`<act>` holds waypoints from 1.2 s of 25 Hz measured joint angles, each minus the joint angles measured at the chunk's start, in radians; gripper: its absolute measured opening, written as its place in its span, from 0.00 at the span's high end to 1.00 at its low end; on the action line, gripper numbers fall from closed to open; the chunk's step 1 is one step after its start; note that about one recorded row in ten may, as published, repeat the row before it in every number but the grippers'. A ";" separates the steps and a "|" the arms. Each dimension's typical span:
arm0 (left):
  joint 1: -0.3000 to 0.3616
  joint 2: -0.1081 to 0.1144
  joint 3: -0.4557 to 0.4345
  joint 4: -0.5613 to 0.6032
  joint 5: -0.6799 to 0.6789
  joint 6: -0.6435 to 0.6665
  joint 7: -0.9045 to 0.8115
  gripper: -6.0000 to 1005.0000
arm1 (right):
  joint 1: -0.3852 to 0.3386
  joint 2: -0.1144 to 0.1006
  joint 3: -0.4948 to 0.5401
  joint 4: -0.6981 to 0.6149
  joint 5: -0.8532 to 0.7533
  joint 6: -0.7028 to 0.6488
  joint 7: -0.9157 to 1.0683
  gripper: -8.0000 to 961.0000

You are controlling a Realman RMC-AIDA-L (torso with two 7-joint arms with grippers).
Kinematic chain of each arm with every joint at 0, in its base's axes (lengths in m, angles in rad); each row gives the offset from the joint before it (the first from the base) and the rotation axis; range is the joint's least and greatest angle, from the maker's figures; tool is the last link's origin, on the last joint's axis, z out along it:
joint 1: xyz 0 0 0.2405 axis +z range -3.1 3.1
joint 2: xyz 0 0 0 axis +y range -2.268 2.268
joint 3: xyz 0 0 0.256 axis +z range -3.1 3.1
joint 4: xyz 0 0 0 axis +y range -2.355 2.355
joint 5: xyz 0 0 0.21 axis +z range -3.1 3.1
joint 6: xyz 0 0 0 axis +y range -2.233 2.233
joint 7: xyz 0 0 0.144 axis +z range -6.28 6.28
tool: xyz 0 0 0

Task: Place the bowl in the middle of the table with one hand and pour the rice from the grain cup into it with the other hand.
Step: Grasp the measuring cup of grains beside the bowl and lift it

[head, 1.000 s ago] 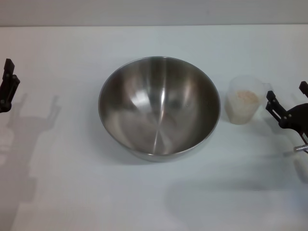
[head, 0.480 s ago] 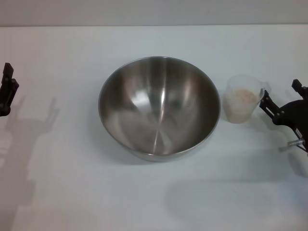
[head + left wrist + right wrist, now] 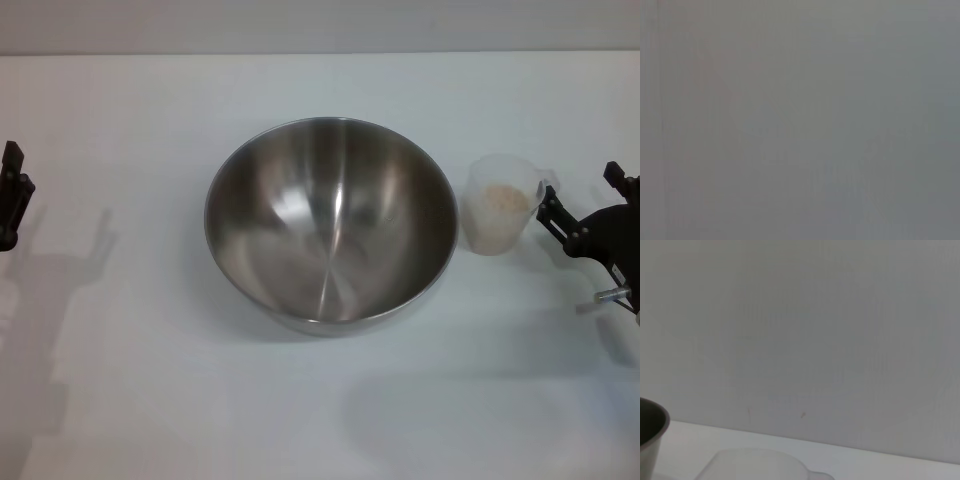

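The table point(image 3: 150, 400) bears the bowl point(image 3: 331, 222) at its middle, upright. Just right of it stands the cup point(image 3: 497, 205), holding rice point(image 3: 501, 200). The right gripper point(image 3: 578, 200), fingers spread, sits beside the cup; the left gripper point(image 3: 12, 195) hangs at the table's left edge, fingers indiscernible.

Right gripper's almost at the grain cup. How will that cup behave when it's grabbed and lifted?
The grain cup looks like thin clear plastic, so it probably flexes under a hard squeeze. It is small and only partly filled with rice, so likely light. The right gripper pushing from the side might slide or tip it.
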 joint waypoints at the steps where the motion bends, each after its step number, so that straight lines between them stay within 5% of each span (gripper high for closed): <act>1: 0.001 0.000 0.000 0.000 0.000 0.001 0.000 0.20 | 0.000 0.000 0.000 0.000 0.000 -0.001 0.000 0.12; 30: 0.005 0.000 0.016 0.000 -0.005 0.001 0.000 0.20 | 0.010 -0.001 0.000 -0.008 0.000 0.000 0.000 0.17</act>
